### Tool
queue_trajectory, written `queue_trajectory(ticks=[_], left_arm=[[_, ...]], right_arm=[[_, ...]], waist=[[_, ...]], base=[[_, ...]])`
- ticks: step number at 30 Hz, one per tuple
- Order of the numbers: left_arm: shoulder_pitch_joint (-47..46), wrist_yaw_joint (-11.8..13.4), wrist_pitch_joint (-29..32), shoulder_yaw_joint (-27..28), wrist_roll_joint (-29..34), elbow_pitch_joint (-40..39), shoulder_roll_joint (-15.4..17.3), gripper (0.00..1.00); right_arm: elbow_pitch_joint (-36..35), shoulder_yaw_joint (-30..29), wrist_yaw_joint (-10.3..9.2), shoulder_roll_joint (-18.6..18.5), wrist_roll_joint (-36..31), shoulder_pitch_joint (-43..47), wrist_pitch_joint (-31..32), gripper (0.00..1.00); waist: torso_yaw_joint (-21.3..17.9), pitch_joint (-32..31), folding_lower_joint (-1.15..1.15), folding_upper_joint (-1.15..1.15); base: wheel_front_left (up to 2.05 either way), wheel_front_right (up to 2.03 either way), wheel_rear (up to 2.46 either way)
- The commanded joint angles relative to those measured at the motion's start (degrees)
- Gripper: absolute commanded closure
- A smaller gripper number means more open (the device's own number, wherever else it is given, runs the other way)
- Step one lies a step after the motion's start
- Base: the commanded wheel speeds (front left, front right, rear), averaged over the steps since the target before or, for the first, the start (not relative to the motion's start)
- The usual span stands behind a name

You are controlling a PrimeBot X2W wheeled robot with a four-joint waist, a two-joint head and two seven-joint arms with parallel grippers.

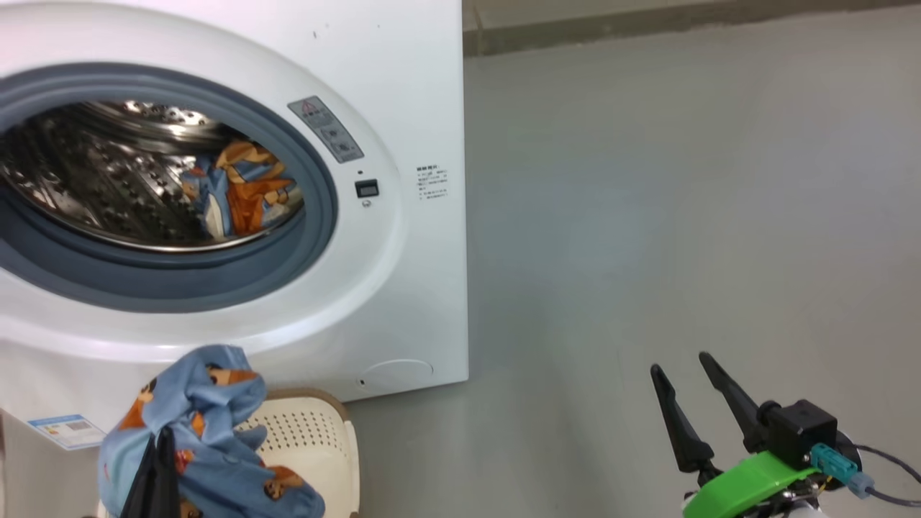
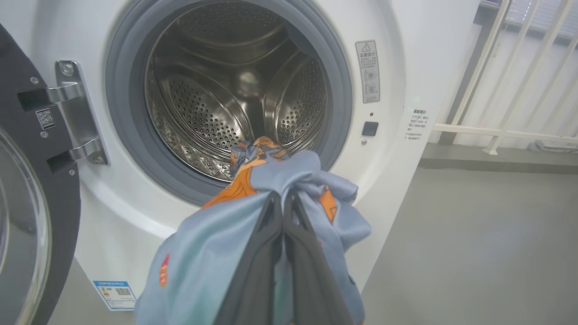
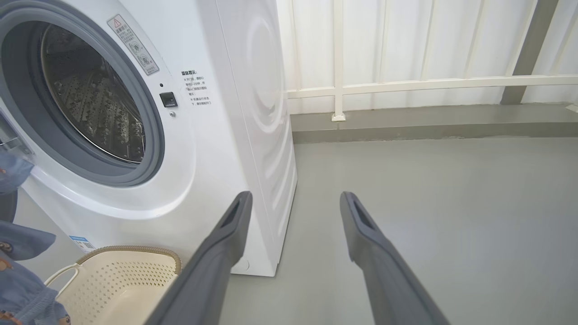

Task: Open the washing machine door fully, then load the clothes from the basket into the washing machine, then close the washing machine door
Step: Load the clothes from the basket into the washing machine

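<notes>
The left hand [image 2: 283, 195] pinches the clothes [image 2: 212, 253], which hang from its fingertips. The right hand [image 3: 293, 198] stands spread above the floor [image 3: 451, 203]. The basket [image 3: 128, 249] is cut off at the bottom edge.

In drum [image 1: 108, 173]: one garment [image 1: 241, 191]. Before washer [image 1: 403, 288]: basket [image 1: 316, 432], with second garment [image 1: 209, 424] above it. Left of drum: door [image 2: 58, 216].

You're looking at a home laundry corner, most likely a balcony or utility space. A big white front-loading washing machine [image 1: 417, 302] stands on the left on a bare grey floor [image 1: 683, 216], with a cream perforated basket [image 3: 135, 271] near its foot. On the far side, a low grey kerb [image 3: 429, 122] carries a white railing [image 3: 406, 85], with pale panels [image 3: 388, 40] behind its bars.
</notes>
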Motion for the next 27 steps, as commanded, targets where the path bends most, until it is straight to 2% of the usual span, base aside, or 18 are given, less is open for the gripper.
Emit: queue_trajectory(ticks=[1,15,21,27], left_arm=[[-0.67,0.38,-0.37,1.89,-0.57,-1.8,0.66,1.0],[0.44,0.27,-0.37,2.13,-1.29,-1.0,0.65,1.0],[-2.86,-0.24,-0.37,1.7,-1.7,-0.44,0.65,1.0],[-10.13,-1.29,-0.37,2.83,-1.06,1.56,0.65,1.0]], right_arm=[[-1.3,0.87,0.16,-0.25,-0.25,0.04,-0.34,0.0],[-1.69,1.02,0.16,0.18,-0.31,1.41,-0.34,0.0],[-2.0,1.2,0.16,0.53,-0.2,0.62,-0.34,0.0],[-2.67,1.4,0.16,0.72,-0.28,-1.3,-0.34,0.0]], waist=[[0.31,-0.95,0.0,0.0],[0.26,-1.07,0.0,0.0],[-0.02,2.24,0.0,0.0],[-0.73,7.48,0.0,0.0]], base=[[0.0,0.0,0.0],[0.0,0.0,0.0],[0.0,0.0,0.0],[0.0,0.0,0.0]])
